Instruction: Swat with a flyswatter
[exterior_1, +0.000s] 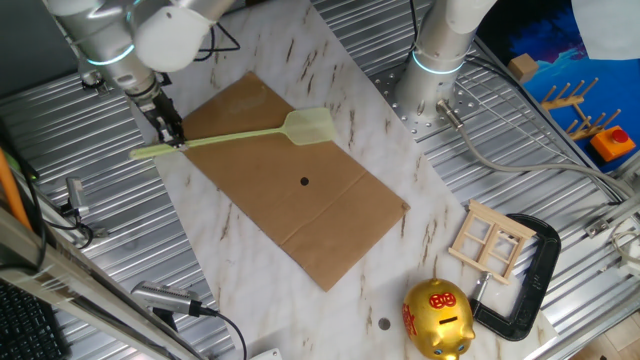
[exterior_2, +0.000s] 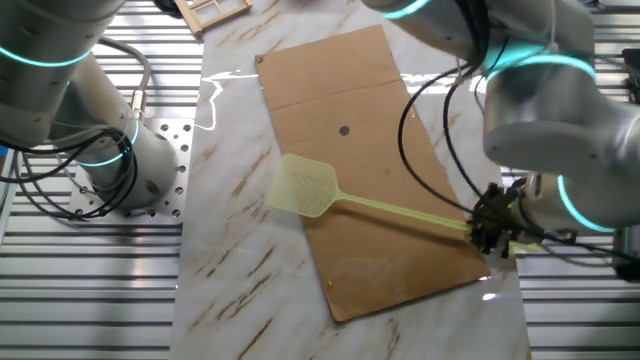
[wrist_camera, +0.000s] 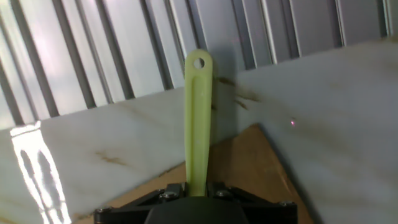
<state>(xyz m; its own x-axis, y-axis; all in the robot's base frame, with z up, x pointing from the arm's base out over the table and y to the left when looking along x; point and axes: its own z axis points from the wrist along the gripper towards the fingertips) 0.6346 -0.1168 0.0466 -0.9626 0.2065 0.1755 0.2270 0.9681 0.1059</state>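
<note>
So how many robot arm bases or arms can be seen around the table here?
2. One silver arm reaches over the brown cardboard sheet, its gripper shut on the pale yellow-green plastic flyswatter. A second silver arm stands bolted beside the marble tabletop. Others may sit off-frame.

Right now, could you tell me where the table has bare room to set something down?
Bare marble lies between the cardboard sheet and the golden piggy bank, and beside the second arm's base. It is crowded near the wooden frame and black clamp. The claw holds the flyswatter.

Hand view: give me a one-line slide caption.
Gripper clamps the flyswatter handle, hang-hole end pointing past the cardboard sheet corner.
</note>
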